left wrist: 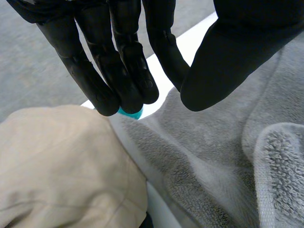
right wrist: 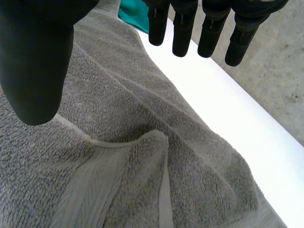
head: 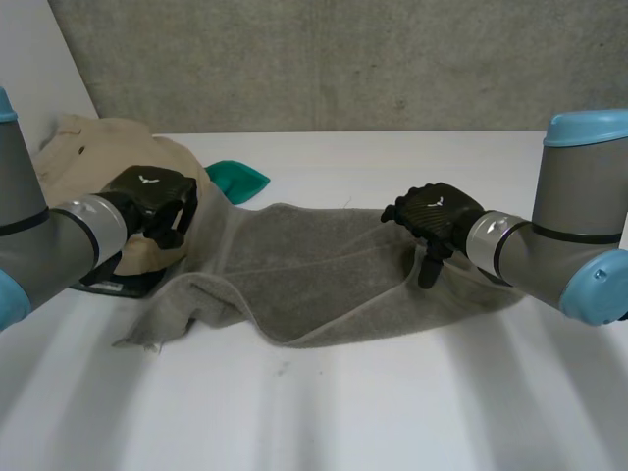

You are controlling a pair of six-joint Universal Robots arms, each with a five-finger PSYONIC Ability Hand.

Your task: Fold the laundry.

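A grey towel [head: 314, 275] lies crumpled across the middle of the white table [head: 392, 412], with loose folds along its near edge. My left hand [head: 152, 196] hovers over the towel's left end, beside the beige garment [head: 108, 147]. In the left wrist view its fingers [left wrist: 109, 71] curl toward the thumb with nothing between them, above the towel [left wrist: 213, 156]. My right hand [head: 437, 211] hangs over the towel's right end. Its fingers [right wrist: 183, 33] are straight and apart from the thumb, above a folded-over flap of the towel [right wrist: 118, 142].
The beige garment [left wrist: 57, 161] is heaped at the back left, partly over a flat black object [head: 113, 285]. A teal cloth [head: 235, 179] lies behind the towel, and also shows at my left fingertips [left wrist: 130, 113]. A grey wall closes the table's far side.
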